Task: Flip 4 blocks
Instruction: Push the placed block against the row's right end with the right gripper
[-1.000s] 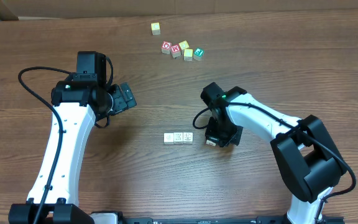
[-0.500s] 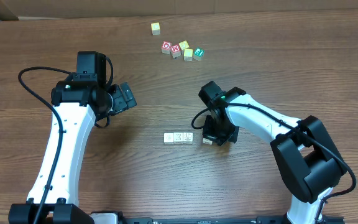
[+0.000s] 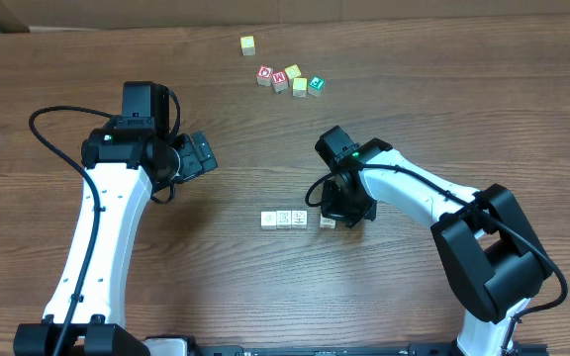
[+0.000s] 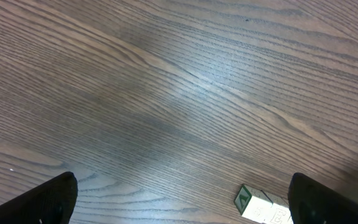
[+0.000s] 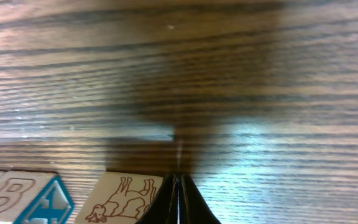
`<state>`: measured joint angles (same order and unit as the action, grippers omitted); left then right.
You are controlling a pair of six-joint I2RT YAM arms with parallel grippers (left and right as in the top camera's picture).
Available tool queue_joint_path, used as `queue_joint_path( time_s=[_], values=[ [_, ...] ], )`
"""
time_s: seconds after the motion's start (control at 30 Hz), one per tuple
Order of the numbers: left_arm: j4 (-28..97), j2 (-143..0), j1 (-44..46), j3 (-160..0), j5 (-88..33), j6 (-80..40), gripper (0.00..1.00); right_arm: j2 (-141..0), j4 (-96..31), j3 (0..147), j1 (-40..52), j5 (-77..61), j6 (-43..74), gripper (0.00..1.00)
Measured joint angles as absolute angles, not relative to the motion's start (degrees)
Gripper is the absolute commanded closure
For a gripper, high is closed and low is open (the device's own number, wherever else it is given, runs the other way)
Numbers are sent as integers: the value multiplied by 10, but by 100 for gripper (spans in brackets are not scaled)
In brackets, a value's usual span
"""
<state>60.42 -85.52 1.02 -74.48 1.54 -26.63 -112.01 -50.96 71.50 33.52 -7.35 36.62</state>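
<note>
Three pale blocks [image 3: 284,219] lie in a row at the table's middle. A fourth block [image 3: 327,222] sits just right of the row, a small gap apart. My right gripper [image 3: 337,216] stands right against that fourth block. In the right wrist view the gripper [image 5: 178,200] is shut with nothing between its fingers, and its tip touches the right side of a cream block with a brown animal drawing [image 5: 120,199]. A block with a blue face [image 5: 23,200] lies further left. My left gripper [image 3: 204,155] hovers open, well left of the row; its wrist view shows a green-faced block end [image 4: 255,204].
A lone yellow cube [image 3: 248,44] and a cluster of red, green and yellow cubes [image 3: 291,79] lie at the back of the table. The table's far edge [image 3: 265,28] runs behind them. Black cables loop off both arms.
My right gripper has slid left, still shut, nudging the fourth block a little closer to the row of three. The left arm has not moved.
</note>
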Motion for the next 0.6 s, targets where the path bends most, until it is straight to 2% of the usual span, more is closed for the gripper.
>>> queue_joint_path(
  time_s=[0.6],
  values=[
    [604, -855, 10, -745, 15, -266, 0, -1120, -469, 715, 335, -118, 367, 94]
  ],
)
